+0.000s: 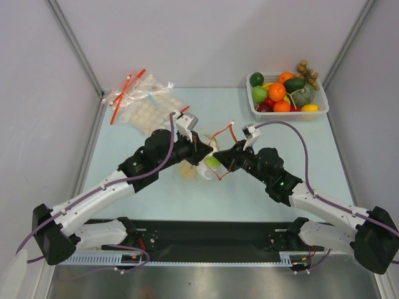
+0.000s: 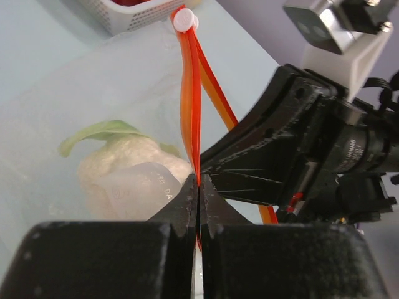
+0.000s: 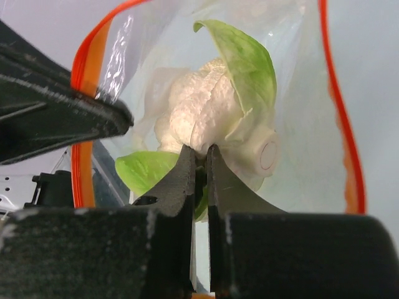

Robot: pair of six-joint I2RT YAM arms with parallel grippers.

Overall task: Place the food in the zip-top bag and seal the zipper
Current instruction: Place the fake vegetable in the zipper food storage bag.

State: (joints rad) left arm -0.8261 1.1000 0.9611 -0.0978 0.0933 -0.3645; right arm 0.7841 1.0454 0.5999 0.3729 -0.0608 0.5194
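Holding a zip-top bag point(image 3: 305, 93) open and putting toy cauliflower in it at the middle of the table point(image 1: 156, 193).
Left gripper point(image 2: 197, 185) clamps on the orange zipper point(image 2: 189, 93); toy cauliflower point(image 3: 199, 106) sits inside; right gripper point(image 3: 201, 152) nips the cauliflower, jaws almost together.

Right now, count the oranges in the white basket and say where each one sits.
3. One orange is at the basket's far rim, one is in the middle of the pile, and one is at the near rim, left of the lemon. Others may be hidden underneath.
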